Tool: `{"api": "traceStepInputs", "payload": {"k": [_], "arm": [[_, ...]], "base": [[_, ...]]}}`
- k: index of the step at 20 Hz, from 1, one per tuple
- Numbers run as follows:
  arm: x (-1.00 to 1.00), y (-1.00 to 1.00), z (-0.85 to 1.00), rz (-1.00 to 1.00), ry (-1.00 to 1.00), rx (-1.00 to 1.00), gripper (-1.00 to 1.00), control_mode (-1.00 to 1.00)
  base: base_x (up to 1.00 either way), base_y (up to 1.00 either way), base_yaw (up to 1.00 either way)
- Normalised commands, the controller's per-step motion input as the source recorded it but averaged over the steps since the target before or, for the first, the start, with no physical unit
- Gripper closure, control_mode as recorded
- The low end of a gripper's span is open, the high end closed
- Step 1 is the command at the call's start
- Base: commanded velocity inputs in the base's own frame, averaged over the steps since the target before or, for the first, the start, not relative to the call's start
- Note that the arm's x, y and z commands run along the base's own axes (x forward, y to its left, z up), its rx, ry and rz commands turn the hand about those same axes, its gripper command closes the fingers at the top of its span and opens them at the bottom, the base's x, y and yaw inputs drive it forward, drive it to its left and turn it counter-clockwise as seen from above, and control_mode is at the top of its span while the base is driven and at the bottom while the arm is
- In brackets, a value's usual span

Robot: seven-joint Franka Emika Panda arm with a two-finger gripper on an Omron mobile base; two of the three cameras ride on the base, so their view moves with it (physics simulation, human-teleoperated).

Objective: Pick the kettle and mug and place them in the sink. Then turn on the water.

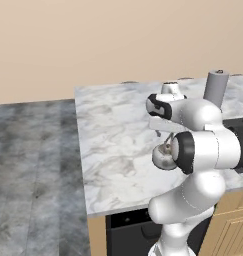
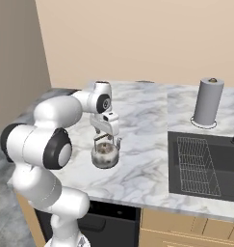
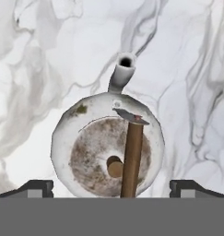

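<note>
White marble runs across the table (image 2: 147, 116), with a plain beige wall behind it and grey flooring off to the side.

Above that marble, the hand (image 2: 105, 141) points straight down, directly over the kettle (image 2: 104, 156). In the hand view its two dark fingertips (image 3: 35, 188) stand wide apart at the bottom corners, well clear of the kettle's body on either side, and they hold nothing. The kettle (image 3: 106, 145) sits upright on the table right below, with its brown handle (image 3: 131, 156) arching over the lid from the spout-side rim, so the handle's long axis seems to lie across the line between the fingers. That is the alignment a closing grip would need. The spout (image 3: 122, 71) points away, toward the top of that view. How much height is left between fingertips and handle is hard to judge from these angles; from the right base view they look close, perhaps already level with the arch.

Further out, to the robot's right, the sink (image 2: 205, 166) lies sunk in the table with its wire rack (image 2: 196, 166) inside. A paper-towel roll (image 2: 207, 102) stands behind it. The kettle is well apart from the sink, so a sideways carry to the right comes after the lift.
</note>
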Motion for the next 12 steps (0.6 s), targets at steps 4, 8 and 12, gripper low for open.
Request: {"api": "traceStepInputs", "payload": {"k": [4, 8, 12], "arm": [[0.04, 0.00, -0.12, 0.00, 0.04, 0.01, -1.00, -1.00], [0.03, 0.00, -0.02, 0.00, 0.05, 0.01, 1.00, -1.00], [0.00, 0.00, 0.00, 0.00, 0.01, 0.00, 1.00, -1.00]], "base": [[0.00, 0.00, 0.00], [0.00, 0.00, 0.00], [0.00, 0.00, 0.00]]}}
